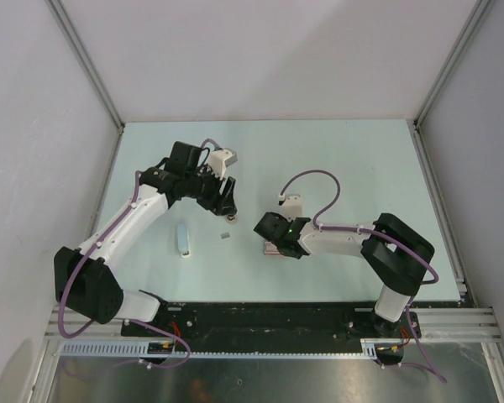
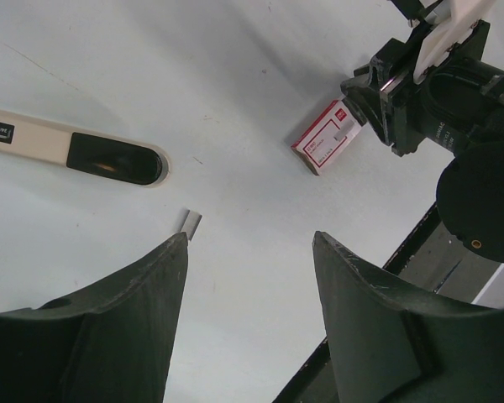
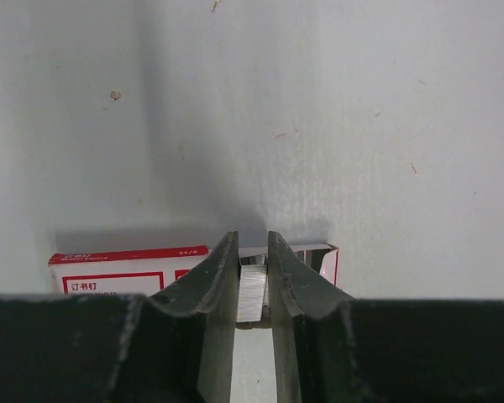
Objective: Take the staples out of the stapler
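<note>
The stapler (image 1: 183,239) lies flat on the table as a pale oblong bar; in the left wrist view (image 2: 76,151) it shows a black oblong part at one end. A short silvery staple strip (image 1: 226,237) lies loose on the table to its right, also in the left wrist view (image 2: 190,223). My left gripper (image 1: 227,208) is open and empty above the table, behind that strip (image 2: 250,239). My right gripper (image 1: 269,243) is shut on a silvery strip of staples (image 3: 252,290), right over the open end of a red and white staple box (image 3: 126,273).
The staple box (image 1: 274,249) lies on the table under the right gripper; it also shows in the left wrist view (image 2: 323,137). White walls with metal frame posts (image 1: 88,63) enclose the pale table (image 1: 344,159). The black base rail (image 1: 269,319) runs along the near edge.
</note>
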### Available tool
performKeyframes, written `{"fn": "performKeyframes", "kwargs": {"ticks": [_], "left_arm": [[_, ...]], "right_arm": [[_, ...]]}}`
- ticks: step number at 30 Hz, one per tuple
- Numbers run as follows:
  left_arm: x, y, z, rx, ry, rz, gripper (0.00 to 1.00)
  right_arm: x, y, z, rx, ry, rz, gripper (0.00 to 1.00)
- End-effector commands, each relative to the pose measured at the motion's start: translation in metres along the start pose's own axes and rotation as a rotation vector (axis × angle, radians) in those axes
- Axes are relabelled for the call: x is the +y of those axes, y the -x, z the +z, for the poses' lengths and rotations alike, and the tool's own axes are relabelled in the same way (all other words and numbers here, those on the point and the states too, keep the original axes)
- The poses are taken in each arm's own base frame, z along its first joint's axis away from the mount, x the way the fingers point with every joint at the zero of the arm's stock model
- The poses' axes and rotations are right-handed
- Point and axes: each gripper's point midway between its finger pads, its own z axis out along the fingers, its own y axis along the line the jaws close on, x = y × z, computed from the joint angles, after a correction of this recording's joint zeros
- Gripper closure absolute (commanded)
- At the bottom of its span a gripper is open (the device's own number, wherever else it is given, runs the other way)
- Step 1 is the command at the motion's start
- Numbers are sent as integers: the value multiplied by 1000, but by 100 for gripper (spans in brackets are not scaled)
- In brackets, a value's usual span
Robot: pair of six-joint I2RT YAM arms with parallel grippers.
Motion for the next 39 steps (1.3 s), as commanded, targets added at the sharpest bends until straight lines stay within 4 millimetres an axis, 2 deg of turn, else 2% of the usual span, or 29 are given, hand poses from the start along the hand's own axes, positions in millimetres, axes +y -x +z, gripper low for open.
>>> {"fn": "performKeyframes", "kwargs": {"ticks": [1,9,19,22,28,31,39], "left_arm": [[-11,10,-10,-49,-34,73,34],[-13,11,-11,-55,-39,76,34],[-13,11,-10,-55,-45,76,34],[-13,11,-10,-53,-45,74,34],[-13,11,-9,-51,-45,75,34],[-12,10,-8,-47,-43,75,35],[-11,8,-7,-42,-44,77,35]], "right_arm": [[1,2,-3,-7,16,9,75],[4,9,-10,-22,42,17,65],[9,25,-24,-59,94,52,64],[8,34,-28,-79,102,70,67],[-2,37,-19,-72,66,90,86],[-4,35,-14,-62,55,94,88],[0,28,-5,-38,56,90,82]]}}
